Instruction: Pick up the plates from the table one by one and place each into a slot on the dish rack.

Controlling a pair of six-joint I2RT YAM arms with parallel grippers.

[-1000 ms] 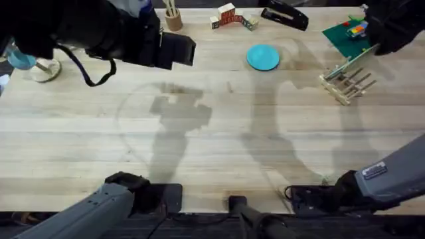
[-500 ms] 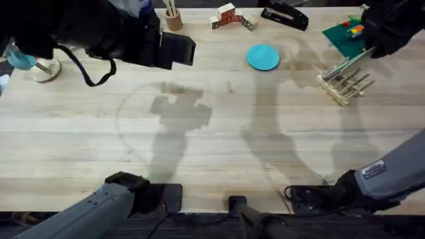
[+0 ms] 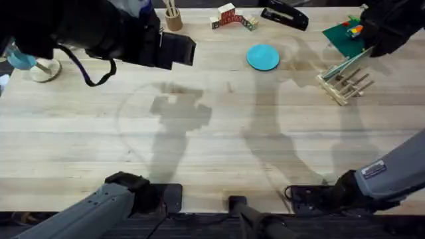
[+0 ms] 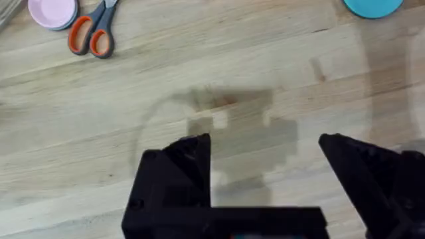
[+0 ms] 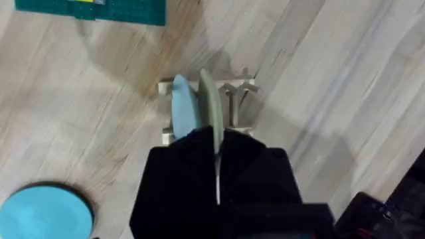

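Observation:
My right gripper (image 5: 214, 141) is shut on a cream plate (image 5: 210, 109), held on edge over the small wooden dish rack (image 5: 238, 89). A light blue plate (image 5: 180, 106) stands upright in a slot beside it. From overhead the held plate (image 3: 345, 65) is a thin slanted line above the rack (image 3: 344, 85) at the far right of the table (image 3: 219, 153), under the right gripper (image 3: 366, 52). A turquoise round plate (image 3: 263, 57) lies flat at the back centre. High over the back left, my left gripper (image 4: 265, 176) is open with nothing in it.
A green baseplate (image 3: 344, 34) lies just behind the rack. Along the back edge are a black stapler (image 3: 284, 14), toy blocks (image 3: 229, 14) and a pencil cup (image 3: 173, 18). Orange-handled scissors (image 4: 93, 33) and a pink dish (image 4: 52, 10) lie under the left arm.
The right gripper has hardly moved with the cream plate, staying over the rack. The left arm has not moved.

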